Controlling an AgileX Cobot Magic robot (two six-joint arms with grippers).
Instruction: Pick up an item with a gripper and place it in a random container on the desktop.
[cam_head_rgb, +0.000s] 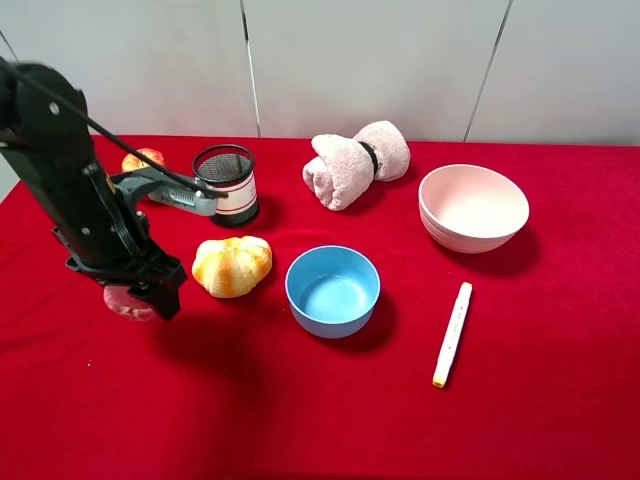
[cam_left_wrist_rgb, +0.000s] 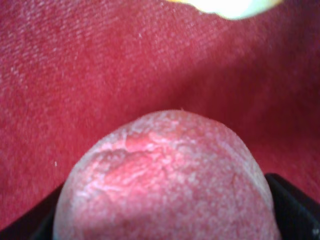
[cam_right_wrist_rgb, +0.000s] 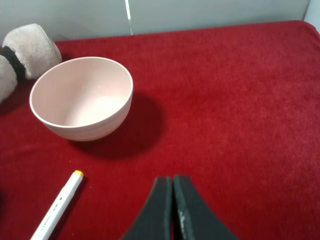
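Peach (cam_left_wrist_rgb: 165, 180) sits pinched inside the left gripper (cam_head_rgb: 140, 296), near the bread (cam_head_rgb: 232, 265).

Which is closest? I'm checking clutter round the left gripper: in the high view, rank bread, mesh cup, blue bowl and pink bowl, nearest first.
From the left gripper, closed on the peach at front left:
1. Bread, just right of it.
2. Mesh cup, farther back.
3. Blue bowl, centre.
4. Pink bowl, far right.
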